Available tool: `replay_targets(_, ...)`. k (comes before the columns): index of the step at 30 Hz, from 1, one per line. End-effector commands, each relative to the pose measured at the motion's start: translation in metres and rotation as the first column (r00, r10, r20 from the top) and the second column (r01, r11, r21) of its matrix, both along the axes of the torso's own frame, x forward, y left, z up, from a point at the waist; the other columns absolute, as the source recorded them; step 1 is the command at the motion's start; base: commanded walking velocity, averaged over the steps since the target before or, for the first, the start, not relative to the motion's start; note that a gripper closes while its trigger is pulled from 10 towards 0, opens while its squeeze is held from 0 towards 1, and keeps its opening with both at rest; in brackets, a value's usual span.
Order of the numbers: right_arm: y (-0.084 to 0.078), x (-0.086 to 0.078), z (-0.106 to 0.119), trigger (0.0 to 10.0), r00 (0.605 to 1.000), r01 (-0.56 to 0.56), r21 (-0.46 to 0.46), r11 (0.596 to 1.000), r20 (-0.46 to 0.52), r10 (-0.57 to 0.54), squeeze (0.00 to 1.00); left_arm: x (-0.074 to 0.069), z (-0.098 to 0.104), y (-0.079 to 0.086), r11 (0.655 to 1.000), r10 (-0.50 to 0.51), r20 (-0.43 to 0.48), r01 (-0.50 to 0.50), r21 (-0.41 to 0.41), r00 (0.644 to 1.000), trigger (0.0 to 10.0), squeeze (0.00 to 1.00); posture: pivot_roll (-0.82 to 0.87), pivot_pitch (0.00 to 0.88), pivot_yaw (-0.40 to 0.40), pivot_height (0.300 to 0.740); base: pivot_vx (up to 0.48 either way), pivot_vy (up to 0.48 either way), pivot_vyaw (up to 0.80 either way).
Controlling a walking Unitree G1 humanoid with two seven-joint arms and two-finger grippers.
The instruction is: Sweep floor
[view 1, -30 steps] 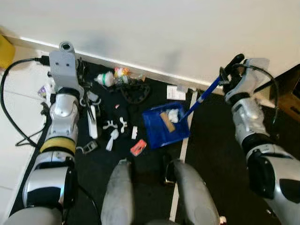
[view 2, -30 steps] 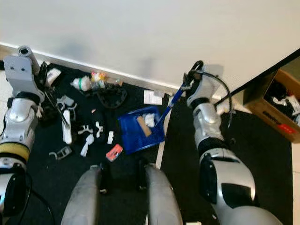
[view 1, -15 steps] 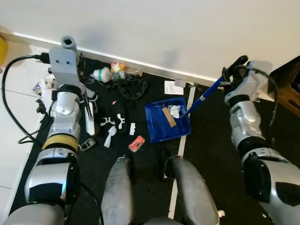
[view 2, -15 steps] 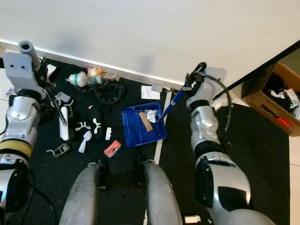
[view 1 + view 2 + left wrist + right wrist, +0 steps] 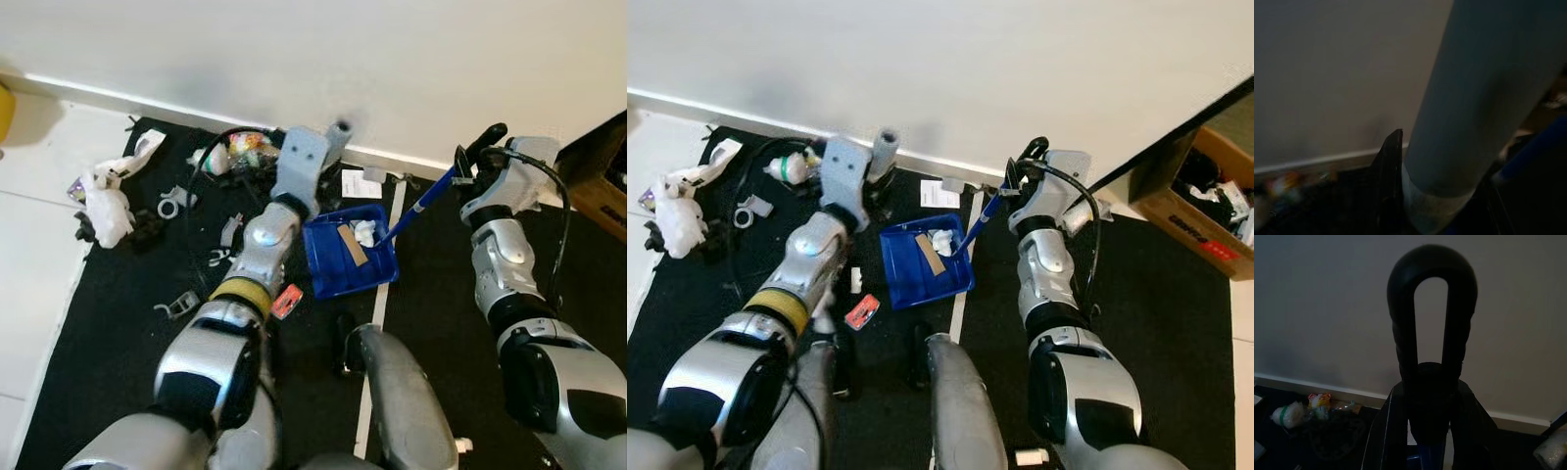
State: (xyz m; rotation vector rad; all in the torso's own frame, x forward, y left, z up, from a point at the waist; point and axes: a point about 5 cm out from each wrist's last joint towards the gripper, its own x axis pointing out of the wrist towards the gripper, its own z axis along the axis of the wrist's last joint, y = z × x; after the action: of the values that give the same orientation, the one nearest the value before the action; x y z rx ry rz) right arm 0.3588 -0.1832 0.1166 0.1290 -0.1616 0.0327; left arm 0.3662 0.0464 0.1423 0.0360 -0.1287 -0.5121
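Note:
A blue dustpan (image 5: 348, 257) rests on the black mat (image 5: 118, 313), holding crumpled white paper (image 5: 364, 232) and a brown card strip (image 5: 347, 245). Its blue handle (image 5: 421, 204) slants up to my right gripper (image 5: 475, 159), which is shut on it; the handle's black loop (image 5: 1432, 308) sticks up between the fingers. My left gripper (image 5: 328, 147) reaches across the mat to the dustpan's far left corner, shut on a thick grey broom handle (image 5: 1474, 98). The arm hides the brush end. A small red scrap (image 5: 286, 301) lies beside the pan.
Litter lies about: coloured wrappers along the wall, a white bag at the mat's left edge and white plastic clips (image 5: 171, 204) left of the pan. A cardboard box (image 5: 1205, 201) stands at the right. White tiles border the mat on the left. My legs (image 5: 392, 392) stand near the pan.
My left arm has swung from the mat's far left edge over to the dustpan's left side. The right gripper still holds the dustpan handle. The camera has shifted slightly.

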Motion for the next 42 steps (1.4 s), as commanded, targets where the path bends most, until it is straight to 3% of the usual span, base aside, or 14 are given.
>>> replay_targets(1, 0.006, -0.013, -0.034, 0.0, 0.99, -0.013, 0.043, 0.999, -0.142, 0.019, 0.0, -0.009, -0.001, -0.039, 0.958, -0.026, -0.128, -0.012, -0.287, 0.992, 10.0, 0.0, -0.01, 0.412, -0.102, 0.74, 0.0, 0.0, 0.0)
replay_targets(3, 0.006, -0.013, -0.034, 0.0, 0.99, -0.013, 0.043, 0.999, -0.142, 0.019, 0.0, -0.009, -0.001, -0.039, 0.958, -0.026, -0.128, -0.012, -0.287, 0.992, 10.0, 0.0, -0.01, 0.412, -0.102, 0.74, 0.0, 0.0, 0.0)
replay_targets(6, 0.005, -0.014, -0.034, 0.0, 0.99, -0.006, 0.044, 0.999, -0.141, 0.012, 0.0, -0.004, 0.028, -0.052, 0.919, -0.027, -0.079, -0.006, -0.395, 0.997, 10.0, 0.0, -0.01, 0.409, -0.103, 0.74, 0.0, 0.0, 0.0)
replay_targets(7, 0.005, -0.013, -0.033, 0.0, 0.99, -0.007, 0.044, 0.999, -0.139, 0.014, 0.0, 0.004, 0.054, -0.047, 0.898, -0.007, -0.001, 0.006, -0.44, 1.0, 10.0, 0.0, 0.0, 0.409, -0.11, 0.74, 0.0, 0.0, 0.0)
replay_targets(10, 0.006, -0.012, -0.032, 0.0, 0.99, -0.012, 0.045, 0.999, -0.138, 0.018, 0.0, 0.012, 0.069, -0.03, 0.904, 0.037, 0.067, -0.005, -0.427, 0.997, 10.0, 0.0, 0.0, 0.408, -0.113, 0.74, 0.0, 0.0, 0.0)
replay_targets(13, 0.008, -0.011, -0.031, 0.0, 0.991, -0.017, 0.047, 0.999, -0.135, 0.024, 0.0, 0.018, 0.071, -0.011, 0.936, 0.073, 0.112, -0.029, -0.35, 0.991, 10.0, 0.0, 0.01, 0.401, -0.117, 0.74, 0.0, 0.0, 0.0)
replay_targets(16, 0.01, -0.009, -0.027, 0.0, 0.992, -0.026, 0.053, 0.998, -0.125, 0.032, 0.0, 0.024, 0.069, 0.029, 0.982, 0.104, 0.173, -0.073, -0.174, 0.979, 10.0, 0.0, 0.01, 0.4, -0.116, 0.74, 0.0, 0.0, 0.0)
replay_targets(17, 0.01, -0.009, -0.027, 0.0, 0.992, -0.026, 0.053, 0.998, -0.125, 0.032, 0.0, 0.024, 0.069, 0.029, 0.982, 0.104, 0.173, -0.073, -0.174, 0.979, 10.0, 0.0, 0.01, 0.4, -0.116, 0.74, 0.0, 0.0, 0.0)
replay_targets(20, 0.012, -0.007, -0.025, 0.0, 0.992, -0.038, 0.057, 0.998, -0.116, 0.044, 0.0, 0.025, 0.066, 0.079, 0.991, 0.123, 0.19, -0.129, 0.02, 0.974, 10.0, 0.0, 0.03, 0.381, -0.112, 0.74, 0.0, 0.0, 0.0)
replay_targets(21, 0.012, -0.007, -0.025, 0.0, 0.992, -0.038, 0.057, 0.998, -0.116, 0.044, 0.0, 0.025, 0.066, 0.079, 0.991, 0.123, 0.19, -0.129, 0.02, 0.974, 10.0, 0.0, 0.03, 0.381, -0.112, 0.74, 0.0, 0.0, 0.0)
replay_targets(23, 0.012, -0.006, -0.022, 0.0, 0.992, -0.062, 0.047, 0.997, -0.106, 0.066, 0.0, 0.026, 0.066, 0.111, 0.972, 0.194, 0.171, -0.213, 0.096, 0.966, 10.0, 0.0, 0.03, 0.377, -0.114, 0.74, 0.0, 0.0, 0.0)
replay_targets(28, 0.001, 0.001, -0.005, 0.0, 0.994, -0.098, -0.004, 0.995, -0.053, 0.097, 0.0, 0.018, 0.079, 0.158, 0.942, 0.328, 0.192, -0.335, 0.009, 0.925, 10.0, 0.0, 0.05, 0.346, -0.114, 0.74, 0.0, 0.0, 0.0)
replay_targets(34, -0.019, 0.006, 0.01, 0.0, 0.998, -0.06, -0.016, 0.998, -0.02, 0.059, 0.0, 0.008, 0.077, 0.184, 0.902, 0.426, 0.222, -0.43, -0.032, 0.877, 10.0, 0.0, 0.04, 0.322, -0.112, 0.74, 0.0, 0.0, 0.0)
replay_targets(42, -0.018, 0.003, 0.006, 0.0, 0.998, -0.058, -0.013, 0.998, -0.024, 0.057, 0.0, 0.008, 0.072, 0.193, 0.875, 0.468, 0.227, -0.484, 0.015, 0.854, 10.0, 0.0, 0.04, 0.321, -0.1, 0.74, 0.0, 0.0, 0.0)
